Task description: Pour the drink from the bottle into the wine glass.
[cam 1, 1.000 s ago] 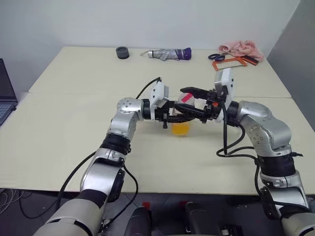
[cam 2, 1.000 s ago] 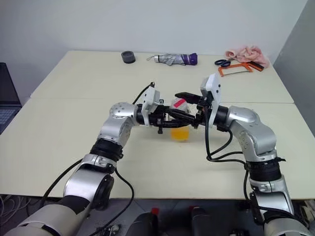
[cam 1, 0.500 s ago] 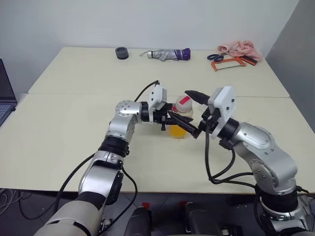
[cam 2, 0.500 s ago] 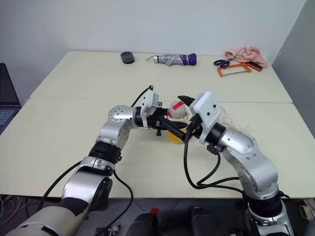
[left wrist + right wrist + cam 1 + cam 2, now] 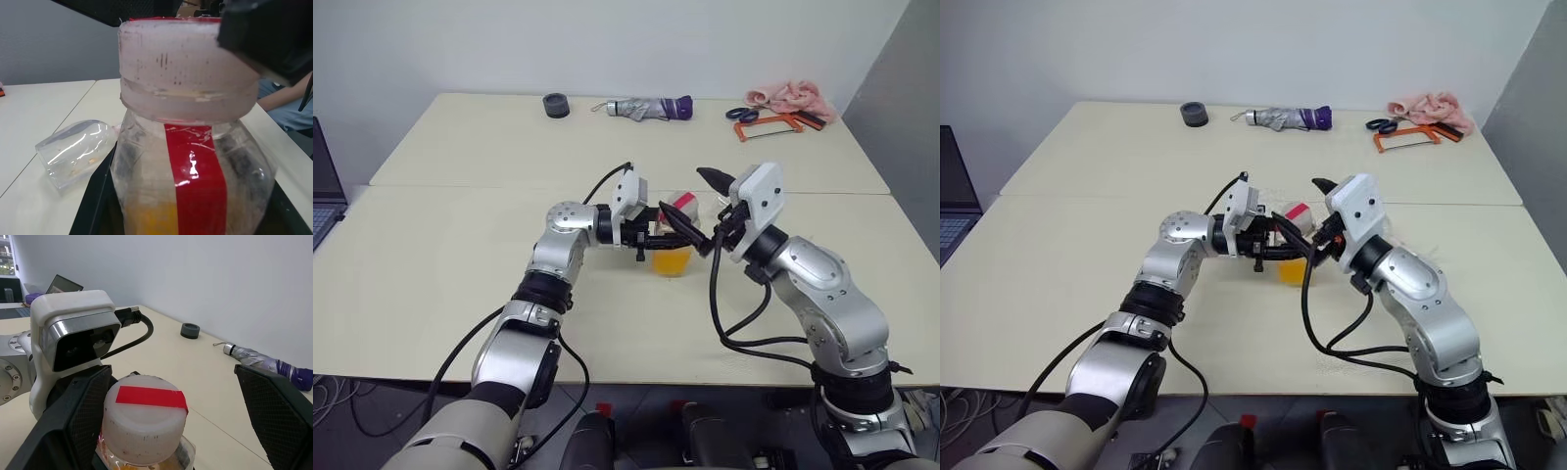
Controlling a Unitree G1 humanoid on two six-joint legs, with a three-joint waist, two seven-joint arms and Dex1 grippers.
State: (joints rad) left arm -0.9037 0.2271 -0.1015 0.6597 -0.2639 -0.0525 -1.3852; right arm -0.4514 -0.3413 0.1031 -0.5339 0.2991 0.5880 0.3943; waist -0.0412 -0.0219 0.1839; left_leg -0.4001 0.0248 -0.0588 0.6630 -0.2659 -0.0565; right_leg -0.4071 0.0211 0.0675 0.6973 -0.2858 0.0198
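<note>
Table [image 5: 460, 274]: big cream top, seam running across the middle. Laptop [image 5: 325, 186] at the 9 o'clock edge.

Left arm comes in from 7 o'clock and bends toward centre. Left gripper [image 5: 658, 233] is clamped tight on the bottle [image 5: 674, 235] at the table's centre, fingers level and pointing toward 3 o'clock. Bottle stands upright, long axis vertical, cap [image 5: 145, 423] up. Cap looks whitish with a red tape strip across the top; a red stripe [image 5: 198, 181] runs vertically down the clear wall. Orange drink [image 5: 672, 260] sits in the lower part of the bottle.

Right arm comes in from 5 o'clock. Right gripper [image 5: 697, 206] has its fingers spread wide, one on either side of the cap; they hold nothing and no contact is visible, fingers aiming toward 10 o'clock, slightly raised.

Far edge, 12 to 2 o'clock: folded grey-and-purple umbrella [image 5: 646, 107] lying on its side, long axis running 9-to-3. Pink cloth [image 5: 793, 96] at 2 o'clock, orange-framed saw [image 5: 769, 124] just in front of it, scissors [image 5: 742, 114] beside that. Small dark round roll [image 5: 556, 104] at 11 o'clock.

Clear glass [image 5: 73, 152] lies on its side on the table near the bottle, seen in the left wrist view; stem can't be made out.
</note>
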